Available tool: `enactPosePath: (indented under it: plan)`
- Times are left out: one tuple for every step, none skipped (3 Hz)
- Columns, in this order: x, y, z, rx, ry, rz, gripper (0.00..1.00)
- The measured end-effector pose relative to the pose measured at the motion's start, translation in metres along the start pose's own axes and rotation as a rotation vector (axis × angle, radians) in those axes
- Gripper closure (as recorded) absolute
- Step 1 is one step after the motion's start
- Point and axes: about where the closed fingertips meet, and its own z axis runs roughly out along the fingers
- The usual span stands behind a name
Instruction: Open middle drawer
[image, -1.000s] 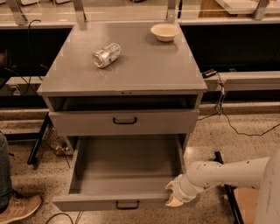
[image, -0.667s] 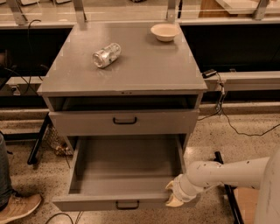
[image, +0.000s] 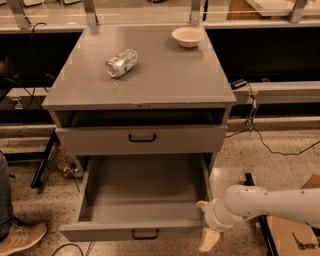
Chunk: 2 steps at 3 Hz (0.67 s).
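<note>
Drawer work near done: middle drawer (image: 142, 192) standing well out from under the counter (image: 165, 80), deep grey tray exposed.

Tool (image: 205, 223) low at the drawer's front right corner, tips spread, seemingly astride the panel's end and clear of the black loop handle (image: 145, 233), opened wide and backing away from the drawer. Upper drawer (image: 175, 141) just above. Can (image: 121, 63) on its side and bowl (image: 188, 36) well apart on the counter. No legible writing anywhere.

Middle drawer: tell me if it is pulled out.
Yes, the middle drawer shows its open tray, with the gripper at its front right corner.
</note>
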Motion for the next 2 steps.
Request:
enactPosePath:
  plan:
    - [0.005, -0.003, -0.088, 0.133, -0.027, -0.021, 0.0]
    - [0.017, -0.012, -0.154, 0.214, -0.053, -0.033, 0.0]
